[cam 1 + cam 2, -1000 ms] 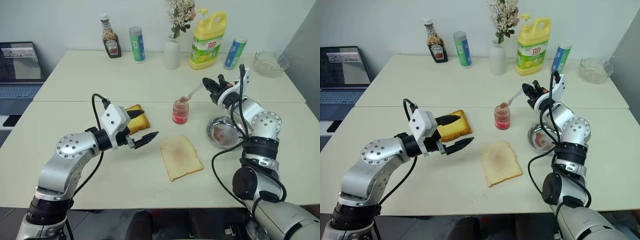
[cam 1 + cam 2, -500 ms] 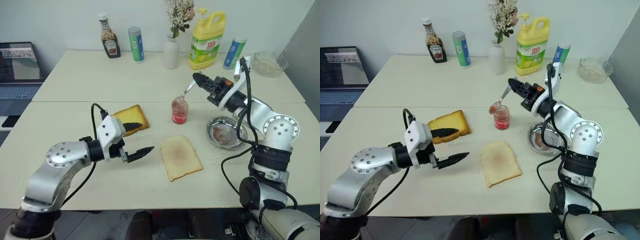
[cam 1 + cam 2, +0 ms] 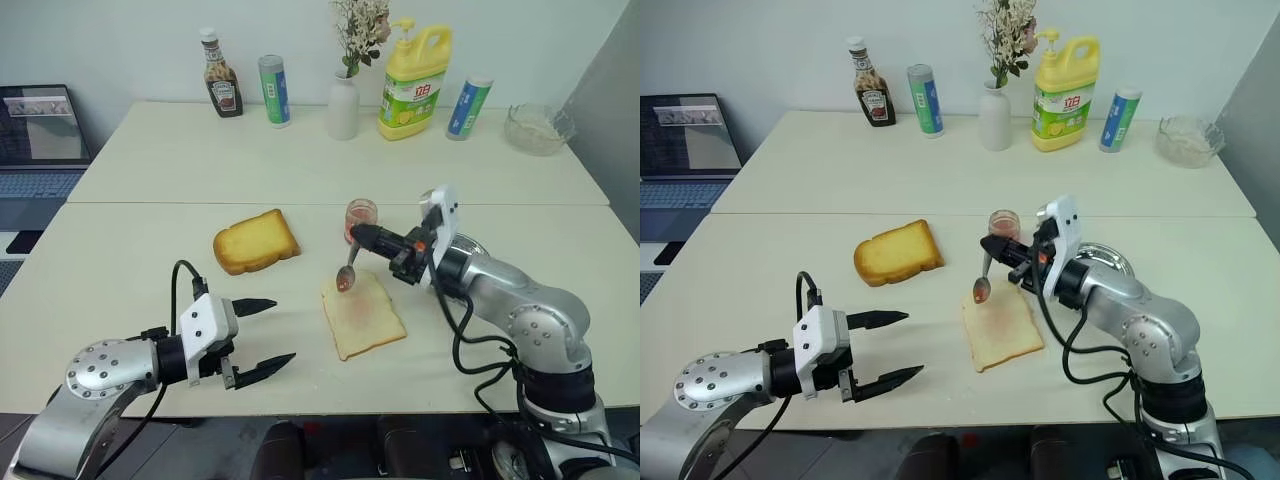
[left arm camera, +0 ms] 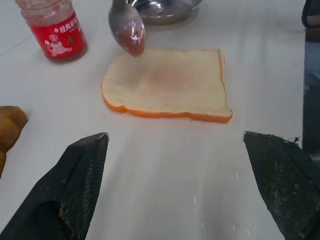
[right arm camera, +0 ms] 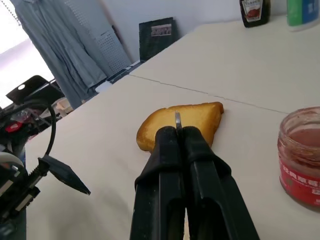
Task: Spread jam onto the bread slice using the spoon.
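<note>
Left eye view has the right gripper (image 3: 368,236) clamping the spoon (image 3: 347,272), its jam-loaded bowl hanging just over the bread slice (image 3: 363,314) by the far corner. It should lower flat, then drag gently. Left gripper (image 3: 262,333) hovers wide open.

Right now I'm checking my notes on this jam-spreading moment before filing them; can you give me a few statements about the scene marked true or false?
1. The right gripper is shut on the spoon. True.
2. The spoon's bowl carries red jam and hangs over the far corner of the bread slice. True.
3. The left gripper is clamped on the bread slice. False: it is open and holds nothing, on the near side of the table, apart from the slice.
4. The jam jar has tipped over. False: it stands upright beyond the slice.
5. The golden toast piece lies stacked on the bread slice. False: it lies apart, to the robot's left.
</note>
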Motion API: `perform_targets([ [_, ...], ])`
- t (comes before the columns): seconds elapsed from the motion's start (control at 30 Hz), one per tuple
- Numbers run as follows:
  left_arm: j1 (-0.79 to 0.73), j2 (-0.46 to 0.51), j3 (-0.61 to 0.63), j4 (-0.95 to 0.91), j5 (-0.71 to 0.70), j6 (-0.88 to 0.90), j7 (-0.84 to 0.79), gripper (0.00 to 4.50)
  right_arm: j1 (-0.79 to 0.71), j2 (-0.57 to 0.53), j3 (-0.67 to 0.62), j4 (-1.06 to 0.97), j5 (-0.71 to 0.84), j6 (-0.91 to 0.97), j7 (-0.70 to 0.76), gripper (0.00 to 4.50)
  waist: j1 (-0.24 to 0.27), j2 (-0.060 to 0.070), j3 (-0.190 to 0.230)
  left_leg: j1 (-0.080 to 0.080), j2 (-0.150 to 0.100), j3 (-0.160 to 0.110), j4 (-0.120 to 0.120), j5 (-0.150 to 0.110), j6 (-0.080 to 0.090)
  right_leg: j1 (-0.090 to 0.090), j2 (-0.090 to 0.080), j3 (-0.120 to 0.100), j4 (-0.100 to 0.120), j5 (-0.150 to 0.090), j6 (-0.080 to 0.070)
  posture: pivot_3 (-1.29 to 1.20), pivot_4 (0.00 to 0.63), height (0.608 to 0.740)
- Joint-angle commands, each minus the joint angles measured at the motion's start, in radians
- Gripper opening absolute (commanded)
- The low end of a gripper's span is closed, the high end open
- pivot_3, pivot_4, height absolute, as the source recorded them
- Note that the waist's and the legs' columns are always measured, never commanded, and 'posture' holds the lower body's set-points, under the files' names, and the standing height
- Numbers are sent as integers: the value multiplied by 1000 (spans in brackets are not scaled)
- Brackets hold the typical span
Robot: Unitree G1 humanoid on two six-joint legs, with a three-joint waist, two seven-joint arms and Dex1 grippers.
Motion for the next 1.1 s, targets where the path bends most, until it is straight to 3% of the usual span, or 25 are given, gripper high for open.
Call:
perform_targets([
  [0.03,-29,-3,4,-39,-10,-5,19,4500,4,-31,34,-61,-67,-104,84,38,0,0,0,0,0,0,0,0,0,0,0,0,0,0,0,0,150,740],
  [0.4,-115,-3,-34,-54,-35,52,54,4500,24,-89,93,-110,-172,-212,198,38,6,0,0,0,0,-1,0,0,0,0,1,-1,0,0,0,0,150,740],
  [1.1,-116,6,-55,-25,-11,14,26,4500,109,-116,111,-118,-287,-357,297,38,8,-1,0,1,0,-1,0,0,0,1,1,0,1,0,0,0,150,740],
])
